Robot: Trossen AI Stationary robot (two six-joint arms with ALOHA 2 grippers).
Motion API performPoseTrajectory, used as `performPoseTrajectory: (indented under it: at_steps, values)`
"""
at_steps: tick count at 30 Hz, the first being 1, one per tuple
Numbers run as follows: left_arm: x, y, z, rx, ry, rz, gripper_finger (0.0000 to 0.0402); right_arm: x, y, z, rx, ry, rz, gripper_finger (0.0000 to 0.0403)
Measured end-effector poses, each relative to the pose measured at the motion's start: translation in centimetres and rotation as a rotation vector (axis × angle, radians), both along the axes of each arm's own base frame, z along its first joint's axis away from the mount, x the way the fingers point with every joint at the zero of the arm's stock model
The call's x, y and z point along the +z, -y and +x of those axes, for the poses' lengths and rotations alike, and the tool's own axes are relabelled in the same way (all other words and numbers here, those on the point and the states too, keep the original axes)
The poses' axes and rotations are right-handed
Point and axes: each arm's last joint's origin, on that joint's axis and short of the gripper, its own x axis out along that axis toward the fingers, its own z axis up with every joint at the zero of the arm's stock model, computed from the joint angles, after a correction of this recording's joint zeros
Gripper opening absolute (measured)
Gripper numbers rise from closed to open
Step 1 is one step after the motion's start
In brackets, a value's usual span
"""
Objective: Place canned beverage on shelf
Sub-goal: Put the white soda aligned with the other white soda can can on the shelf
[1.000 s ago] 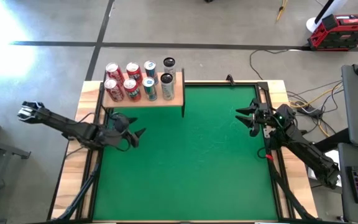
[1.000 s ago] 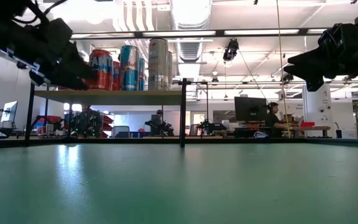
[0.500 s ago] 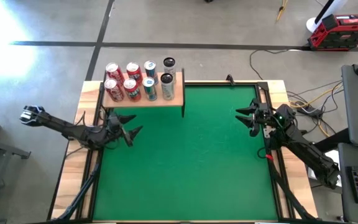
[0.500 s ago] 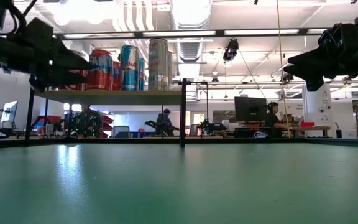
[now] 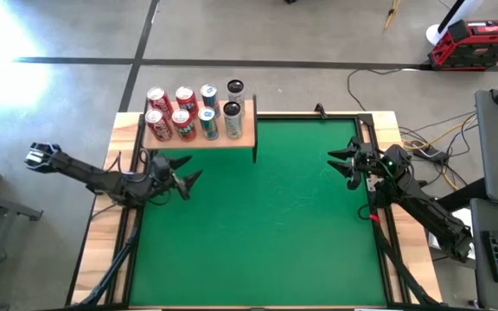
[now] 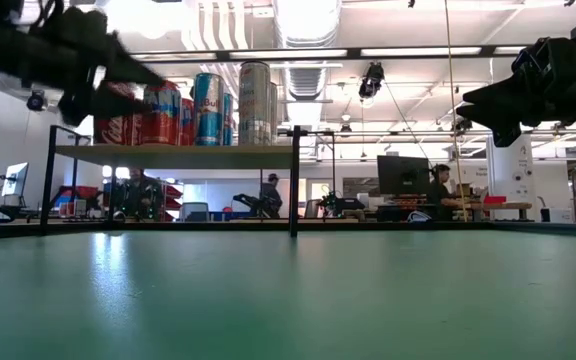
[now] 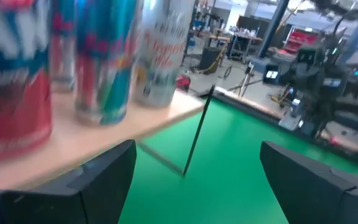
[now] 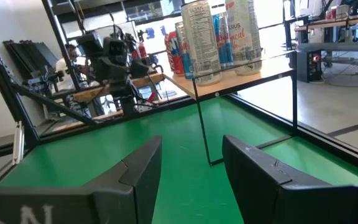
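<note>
Now shelf just beyond left claw.

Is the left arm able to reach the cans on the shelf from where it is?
Probably yes. The left gripper hangs open just in front of the shelf, level with the cans, with nothing between them.

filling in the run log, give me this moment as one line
left gripper: open, empty, just in front of shelf | right gripper: part open, waiting at right edge | cans: eight on shelf
</note>
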Motion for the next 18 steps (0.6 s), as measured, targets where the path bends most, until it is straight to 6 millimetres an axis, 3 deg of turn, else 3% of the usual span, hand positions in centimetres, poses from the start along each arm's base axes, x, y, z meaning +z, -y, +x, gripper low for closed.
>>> performPoseTrajectory:
  at_steps: [7, 12, 18]
  values:
    - [4.6, 0.5, 2.2, 0.089, 0.026, 0.004, 0.0327, 0.0, 0.0, 0.0, 0.0, 0.0, 0.0, 0.0162]
    - [7.5, 1.2, 5.0, 0.151, -0.026, 0.031, 0.0327, 0.0, 0.0, 0.0, 0.0, 0.0, 0.0, 0.0162]
    - [9.1, 2.1, 8.4, 0.289, -0.095, -0.024, 0.0327, 0.0, 0.0, 0.0, 0.0, 0.0, 0.0, 0.0162]
